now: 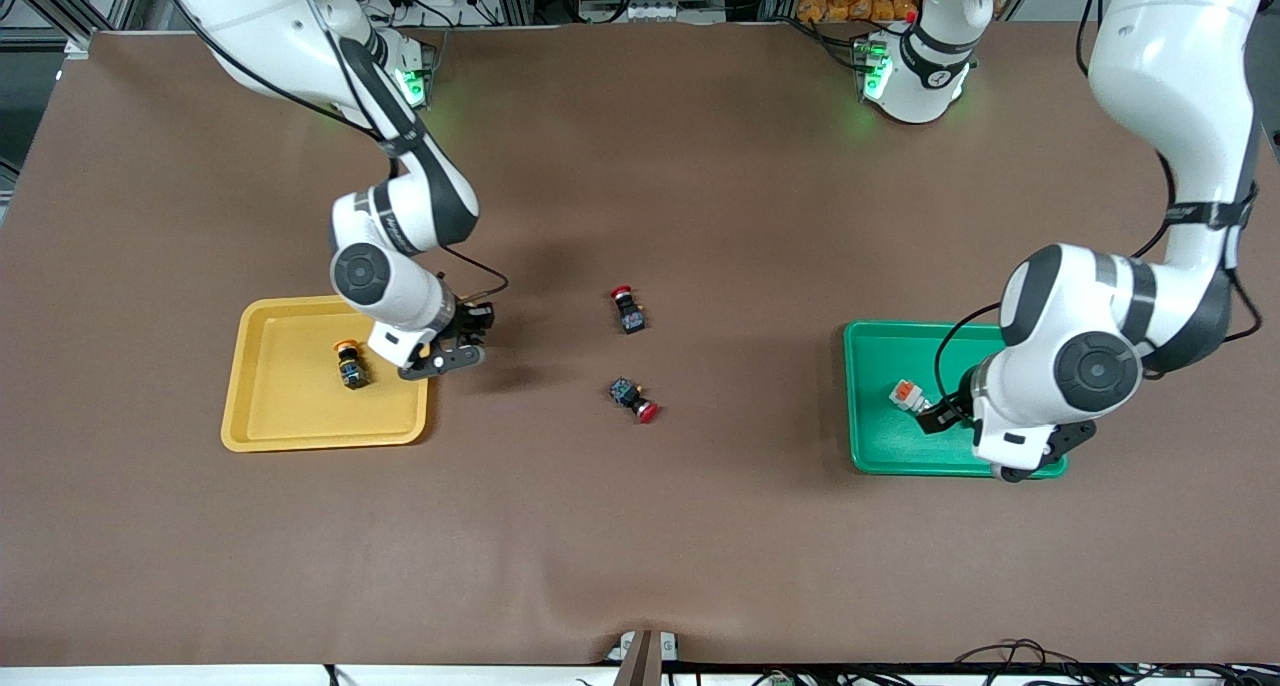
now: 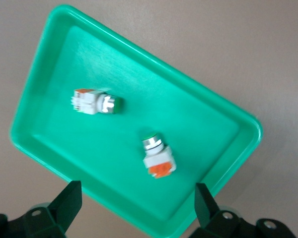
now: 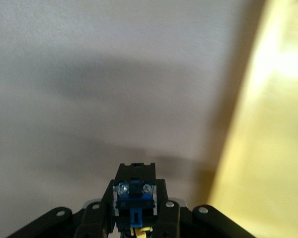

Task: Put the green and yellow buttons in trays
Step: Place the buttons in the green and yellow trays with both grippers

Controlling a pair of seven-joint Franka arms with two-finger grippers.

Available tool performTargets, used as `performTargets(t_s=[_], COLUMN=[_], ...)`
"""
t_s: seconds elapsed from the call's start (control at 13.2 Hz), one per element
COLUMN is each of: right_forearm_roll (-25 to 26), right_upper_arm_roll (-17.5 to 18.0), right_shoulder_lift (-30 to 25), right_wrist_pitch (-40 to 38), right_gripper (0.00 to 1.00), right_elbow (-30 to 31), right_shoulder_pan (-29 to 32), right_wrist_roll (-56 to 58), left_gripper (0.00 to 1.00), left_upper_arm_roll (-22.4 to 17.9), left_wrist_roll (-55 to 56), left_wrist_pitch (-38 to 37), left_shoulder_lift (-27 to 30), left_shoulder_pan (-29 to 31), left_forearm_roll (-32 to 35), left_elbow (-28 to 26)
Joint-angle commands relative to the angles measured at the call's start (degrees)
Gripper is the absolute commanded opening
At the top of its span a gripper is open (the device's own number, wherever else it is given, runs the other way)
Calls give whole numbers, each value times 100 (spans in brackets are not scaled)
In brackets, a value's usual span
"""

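Just beside yellow tray (image 1: 300, 434) rim: right gripper (image 1: 445, 358) clenched on black button (image 3: 134, 201), tray interior toward right arm's end. Left gripper (image 2: 136, 206) released over green tray (image 2: 54, 158).

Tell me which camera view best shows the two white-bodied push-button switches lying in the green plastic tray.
The left wrist view: both white-bodied switches lie unobstructed in the green tray. The front view shows only one; the left arm covers much of the tray. The right wrist view shows neither.
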State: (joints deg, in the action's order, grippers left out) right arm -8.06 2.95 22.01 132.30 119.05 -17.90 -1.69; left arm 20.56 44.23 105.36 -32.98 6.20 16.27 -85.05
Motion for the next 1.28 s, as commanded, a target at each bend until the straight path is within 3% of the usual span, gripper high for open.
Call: performTargets(t_s=[0.0,0.3,0.83,0.91,1.13,1.21], right_forearm_roll=[15,514,551,560,621,621], right_upper_arm_roll=[48,57,57,57,57,57], right_shoulder_lift=[-759,-593,84,128,408,523], right_wrist_pitch=[-958,-1049,-91,-21,417,602], right_gripper=[0,0,0,0,0,0], right_elbow=[23,-285,-303,-303,-303,-303], right_shoulder_pan=[655,1130,1105,1105,1157,1166], right_wrist_roll=[685,1022,1022,1030,1144,1197], left_gripper=[100,100,100,100,100,100], left_upper_arm_roll=[-17,-8,-34,-191,-1358,-1396], left_wrist_roll=[-817,-1908,-2533,-2551,-2936,-3042], left_wrist_pitch=[-795,-1772,-2538,-2582,-2679,-2653], left_shoulder_lift=[143,343,1372,1521,2223,2408], left_shoulder_pan=[-5,13,57,-22,-628,-612], left_forearm_roll=[-10,-45,-351,-431,-1325,-1415], left_elbow=[426,796,779,744,499,306])
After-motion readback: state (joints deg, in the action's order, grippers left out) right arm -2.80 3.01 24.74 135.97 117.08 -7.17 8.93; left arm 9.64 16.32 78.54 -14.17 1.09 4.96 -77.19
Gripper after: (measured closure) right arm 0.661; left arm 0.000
